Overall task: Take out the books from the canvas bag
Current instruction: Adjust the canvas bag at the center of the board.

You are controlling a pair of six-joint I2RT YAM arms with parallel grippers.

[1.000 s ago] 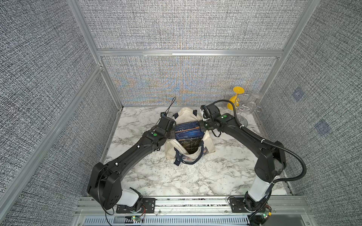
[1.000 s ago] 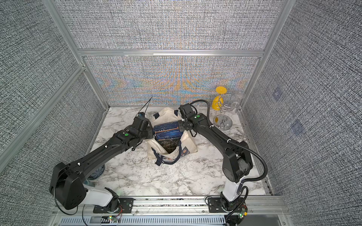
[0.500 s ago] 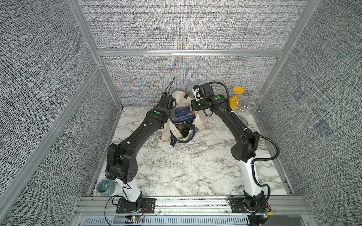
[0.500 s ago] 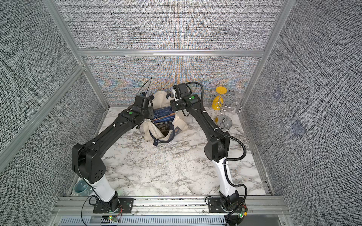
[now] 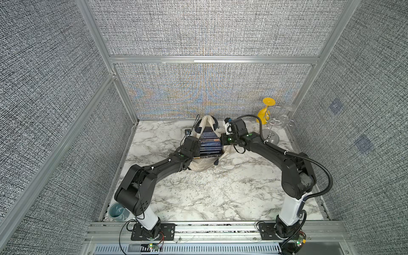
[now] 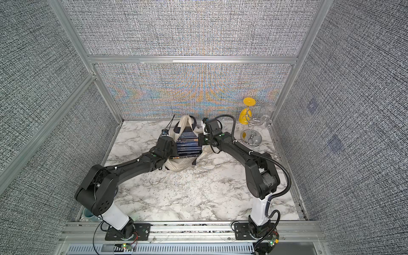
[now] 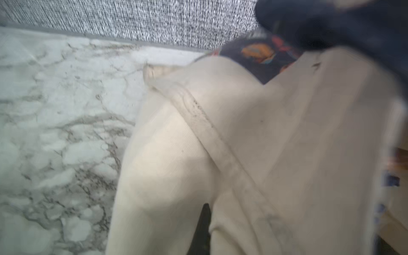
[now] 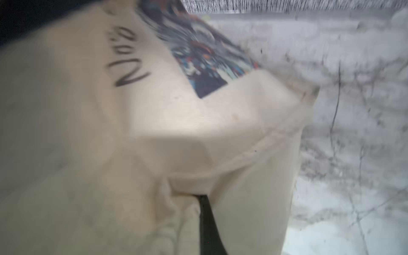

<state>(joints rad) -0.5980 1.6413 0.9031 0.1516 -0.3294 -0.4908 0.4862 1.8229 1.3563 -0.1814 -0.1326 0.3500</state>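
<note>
The canvas bag [image 5: 199, 168] [image 6: 178, 167] lies crumpled at the back middle of the marble table [image 5: 198, 192]. Several dark blue books [image 5: 210, 145] [image 6: 188, 146] lie fanned in a row between its cream folds. My left gripper [image 5: 196, 143] [image 6: 171, 144] is shut on the bag's cloth at the left of the books. My right gripper [image 5: 223, 141] [image 6: 201, 140] is shut on the cloth at their right. In the wrist views the cream cloth [image 7: 265, 132] [image 8: 154, 132] fills much of the frame. Only a dark sliver of each gripper [image 7: 204, 223] [image 8: 206, 220] shows, pinched in cloth.
A wire glass rack [image 5: 272, 130] with a yellow glass [image 5: 266, 111] and clear glasses stands at the back right, close behind my right arm. A teal mug [image 5: 118, 212] sits at the front left corner beside my left arm's base. Grey walls enclose three sides.
Both arms moved the bag toward the back wall, then back and down. The books now lie spread out in a longer row than before.
</note>
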